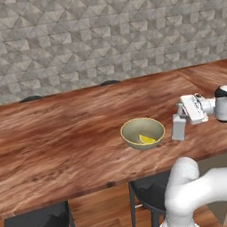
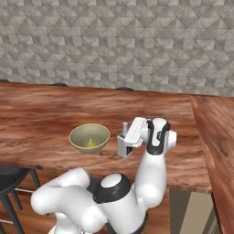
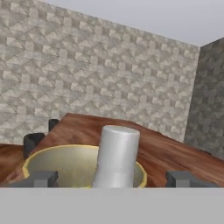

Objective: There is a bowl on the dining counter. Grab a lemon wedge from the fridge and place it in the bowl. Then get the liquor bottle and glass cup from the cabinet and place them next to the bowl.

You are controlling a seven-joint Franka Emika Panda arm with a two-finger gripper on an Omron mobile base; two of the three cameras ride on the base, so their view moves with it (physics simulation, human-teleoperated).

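Fingers spread wide, nothing gripped.
Pale grey upright liquor bottle [image 3: 115, 155] standing lower centre in the hand view, between the open end effector [image 3: 113, 179] tips; yellow-green ceramic bowl [image 1: 142, 132] with lemon wedge [image 1: 146, 139] just beyond, mid-frame on the wooden worktop [image 1: 53, 138].

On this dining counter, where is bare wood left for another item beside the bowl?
Crowded: right of the yellow-green ceramic bowl, where the grey square-sided bottle stands between the open pincer fingers. Free: the wooden dining counter left of the bowl, the strip behind it toward the tiled wall, and the front edge.
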